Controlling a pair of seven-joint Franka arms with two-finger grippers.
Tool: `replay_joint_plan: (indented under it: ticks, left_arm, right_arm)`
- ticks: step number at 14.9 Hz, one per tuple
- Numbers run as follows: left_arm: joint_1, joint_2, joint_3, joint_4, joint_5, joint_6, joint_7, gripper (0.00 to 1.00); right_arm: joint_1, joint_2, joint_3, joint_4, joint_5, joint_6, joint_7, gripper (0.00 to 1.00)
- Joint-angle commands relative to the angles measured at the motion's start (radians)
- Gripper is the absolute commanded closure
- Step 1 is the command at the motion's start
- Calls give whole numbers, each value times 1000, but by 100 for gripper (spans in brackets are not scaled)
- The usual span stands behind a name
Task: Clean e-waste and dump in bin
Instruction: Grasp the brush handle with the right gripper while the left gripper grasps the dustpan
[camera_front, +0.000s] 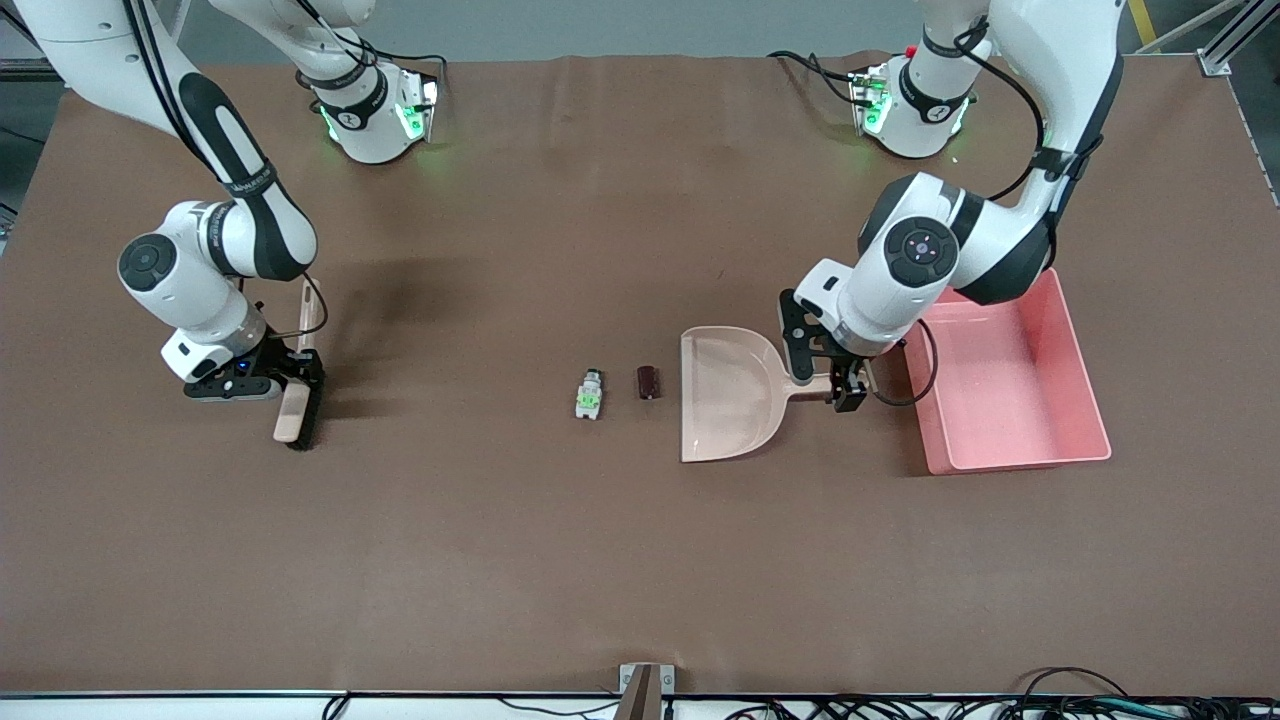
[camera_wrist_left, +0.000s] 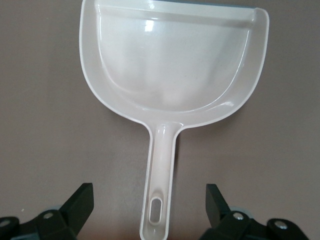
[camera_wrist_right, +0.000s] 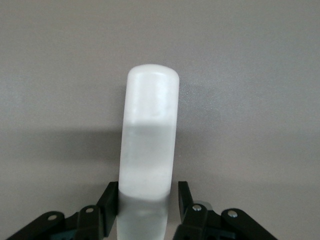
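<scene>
Two e-waste bits lie just off the dustpan's open lip. Left gripper straddles its handle, fingers wide, gripping nothing. Right gripper, well apart from the dustpan, pinches the brush.

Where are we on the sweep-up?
Early. Right end effector grips the brush. Left end effector is open around the dustpan handle, not yet gripping. Both e-waste pieces lie unswept on the table; sweeping and dumping into the bin remain.

The left gripper stands open around the dustpan handle, bin just beside it. Bare table surrounds the 2 e-waste bits near the pan's mouth.
</scene>
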Motion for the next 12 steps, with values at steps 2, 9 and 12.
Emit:
replay_joint_plan:
  ticks: [2,9,12]
  left_arm:
    - [2,30,-9,-2,17,42,11,1]
    - [-12,40,-11,-6,63,45,12,1]
    - [-30,71,-11,-5,106,77,3,1]
  right_arm:
    - [-7,-19,8,-22,17,8,-16,76]
    - [-7,-18,8,-21,20,-1,-3,100]
    - [2,-19,10,-22,56,-16,20,100]
